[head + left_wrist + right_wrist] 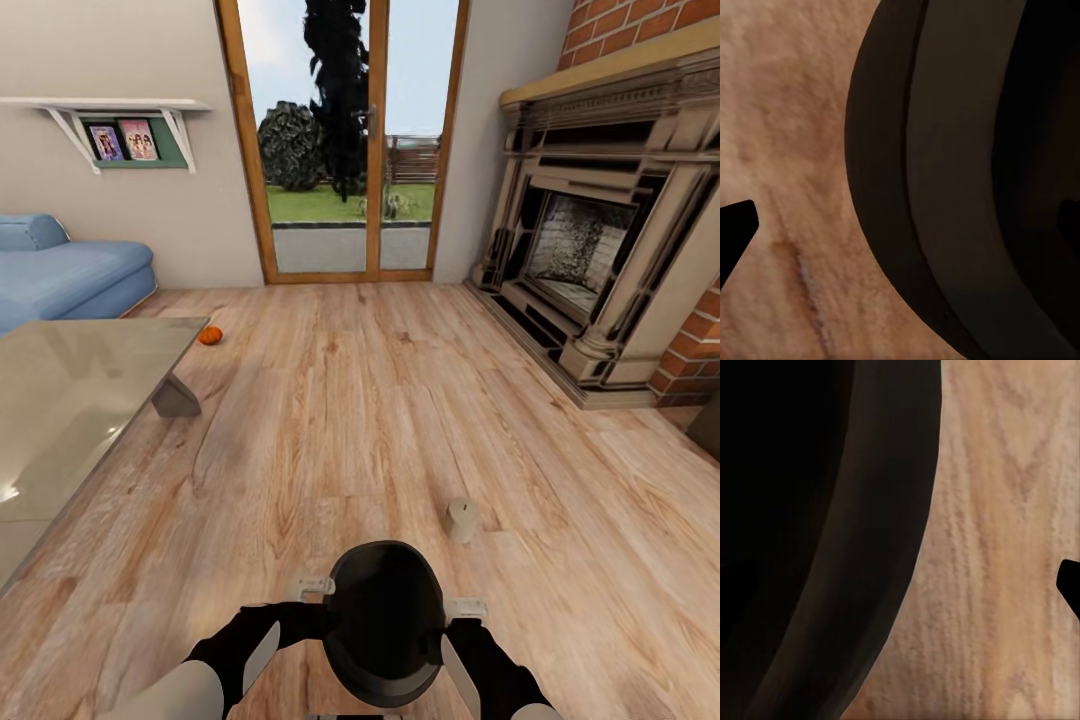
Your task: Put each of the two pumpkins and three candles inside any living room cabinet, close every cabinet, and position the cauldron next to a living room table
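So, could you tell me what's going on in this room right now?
The robot has the black cauldron between its two arms, the left gripper and right gripper against its opposite sides above the wood floor. Whether the fingers are clamped cannot be told. A candle stands on the floor just ahead, to the right, and a pumpkin lies farther off, near the glass table's far corner.
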